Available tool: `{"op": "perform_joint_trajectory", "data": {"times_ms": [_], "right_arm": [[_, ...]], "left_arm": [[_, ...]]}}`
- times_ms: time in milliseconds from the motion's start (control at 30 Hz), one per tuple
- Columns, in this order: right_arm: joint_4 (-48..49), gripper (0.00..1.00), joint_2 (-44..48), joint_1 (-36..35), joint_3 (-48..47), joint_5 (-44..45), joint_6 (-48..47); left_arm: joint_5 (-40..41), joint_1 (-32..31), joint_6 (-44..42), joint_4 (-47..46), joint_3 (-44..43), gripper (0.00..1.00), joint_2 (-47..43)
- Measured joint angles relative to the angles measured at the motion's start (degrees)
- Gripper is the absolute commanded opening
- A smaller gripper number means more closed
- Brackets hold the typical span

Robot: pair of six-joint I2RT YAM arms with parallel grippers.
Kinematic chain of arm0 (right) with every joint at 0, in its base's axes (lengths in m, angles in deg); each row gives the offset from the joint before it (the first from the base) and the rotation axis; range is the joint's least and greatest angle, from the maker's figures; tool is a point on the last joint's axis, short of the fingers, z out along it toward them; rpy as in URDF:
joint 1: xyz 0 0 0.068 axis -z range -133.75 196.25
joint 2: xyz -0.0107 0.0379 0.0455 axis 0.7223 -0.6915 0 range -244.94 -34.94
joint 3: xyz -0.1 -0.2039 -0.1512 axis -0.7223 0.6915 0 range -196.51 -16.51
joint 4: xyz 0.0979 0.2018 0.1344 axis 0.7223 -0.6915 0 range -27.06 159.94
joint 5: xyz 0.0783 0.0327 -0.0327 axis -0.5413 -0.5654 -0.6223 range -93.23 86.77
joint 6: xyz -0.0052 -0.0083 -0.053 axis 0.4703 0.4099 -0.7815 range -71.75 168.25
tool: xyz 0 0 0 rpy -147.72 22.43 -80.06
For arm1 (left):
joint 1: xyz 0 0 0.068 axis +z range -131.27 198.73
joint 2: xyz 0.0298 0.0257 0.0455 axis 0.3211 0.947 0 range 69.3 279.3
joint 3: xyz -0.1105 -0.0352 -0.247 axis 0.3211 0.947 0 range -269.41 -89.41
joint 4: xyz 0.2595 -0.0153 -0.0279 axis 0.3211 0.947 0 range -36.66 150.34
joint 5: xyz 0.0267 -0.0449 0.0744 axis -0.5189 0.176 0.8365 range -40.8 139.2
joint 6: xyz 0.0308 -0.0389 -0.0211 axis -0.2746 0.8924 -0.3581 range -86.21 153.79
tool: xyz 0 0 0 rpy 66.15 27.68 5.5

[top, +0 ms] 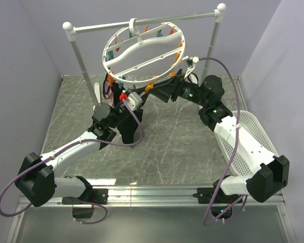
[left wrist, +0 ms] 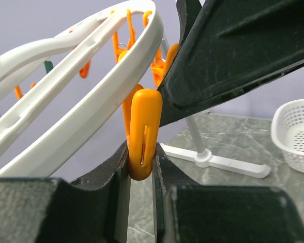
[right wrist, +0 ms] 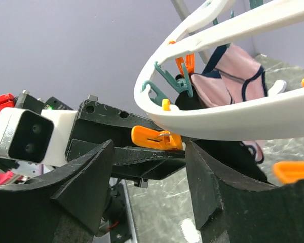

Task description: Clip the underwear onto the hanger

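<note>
Seemingly to spring it open, the left gripper [left wrist: 142,164] is squeezed tight on an orange clothespin [left wrist: 145,121] that hangs from the hanger [left wrist: 86,101] rim just above its fingers. The right gripper [right wrist: 149,172] gapes wide and empty, facing that clip. Black underwear [right wrist: 233,152] droops under the ring, just beyond one of its fingers; long axis unclear.

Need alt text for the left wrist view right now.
The left gripper pinches an orange clothespin hanging from the hanger rim. A black rigid part fills the upper right; a white basket sits on the table at far right.
</note>
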Motion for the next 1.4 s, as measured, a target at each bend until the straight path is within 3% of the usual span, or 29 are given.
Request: {"op": "perform_joint_trajectory", "data": {"times_ms": [633,767,800,867,1067,1267,1400], "right_arm": [[2.97,0.56,-0.98,-0.33,0.81,2.16,-6.38],[3.10,0.41,-1.33,-0.46,0.81,2.27,-6.78],[3.08,0.31,-1.40,-0.55,0.81,2.43,-6.99],[3.34,0.17,-1.49,-0.59,0.81,2.75,-7.48],[2.95,0.00,-1.51,-0.37,0.79,3.78,-9.88],[2.08,0.00,-1.53,-0.46,0.17,2.60,-11.76],[1.22,0.00,-1.77,-0.66,-0.50,2.75,-13.18]], "left_arm": [[-2.16,0.11,-3.54,-4.37,0.98,0.00,2.14],[-2.14,0.26,-3.45,-3.74,0.98,0.00,2.47],[-2.14,0.33,-3.41,-3.54,0.98,0.01,2.49],[-2.16,0.39,-3.08,-3.17,0.96,0.09,2.49],[-1.84,0.59,-1.73,-0.28,0.57,0.27,1.79],[-3.19,0.87,0.37,6.62,0.37,0.47,-1.53],[-5.42,0.81,1.07,11.13,0.31,0.50,-5.33]]}}
